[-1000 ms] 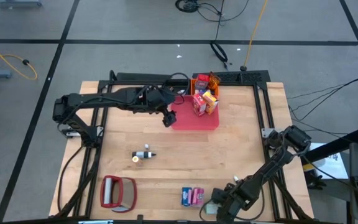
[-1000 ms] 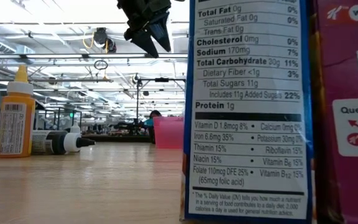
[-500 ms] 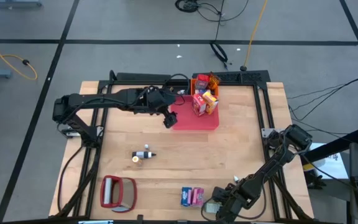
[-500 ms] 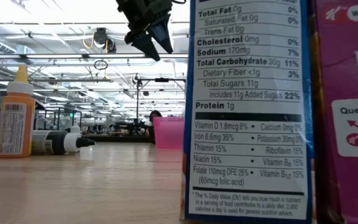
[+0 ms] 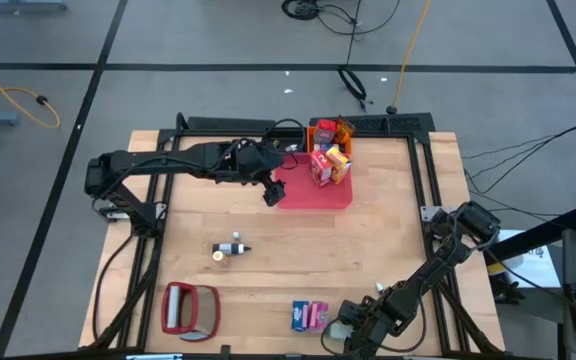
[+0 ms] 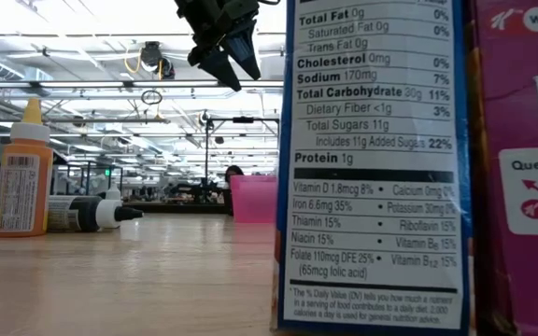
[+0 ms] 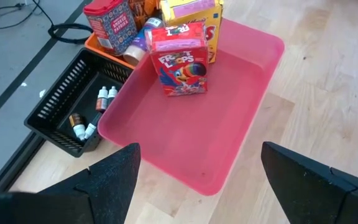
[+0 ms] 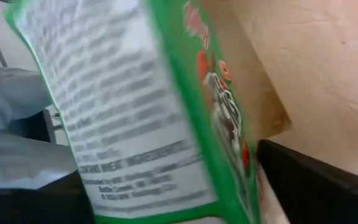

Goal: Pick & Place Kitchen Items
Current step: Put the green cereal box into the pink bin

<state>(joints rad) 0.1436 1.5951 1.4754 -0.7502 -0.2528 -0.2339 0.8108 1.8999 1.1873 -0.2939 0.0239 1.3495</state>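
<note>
High view, left end effector [image 5: 273, 191] open – tray [image 5: 338, 195] edge

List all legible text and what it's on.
"Total Carbohydrate 30g 11%", "Sodium 170mg", "Protein 1g": blue carton's nutrition panel.
"Questi…": pink carton, cut off.
"Froot Loops": red cereal box on the pink tray.
Green packet, orange bottle: print too blurred.

Item count: two cartons standing in the red tray [image 7: 229, 112], one red [image 7: 180, 59] and one yellow [image 7: 194, 15]; two packets at lower centre of the table [image 5: 368, 250], one blue [image 5: 299, 316] and one pink [image 5: 316, 316]; one green packet [image 8: 135, 112]; two bottles [image 5: 230, 249] at centre left
</note>
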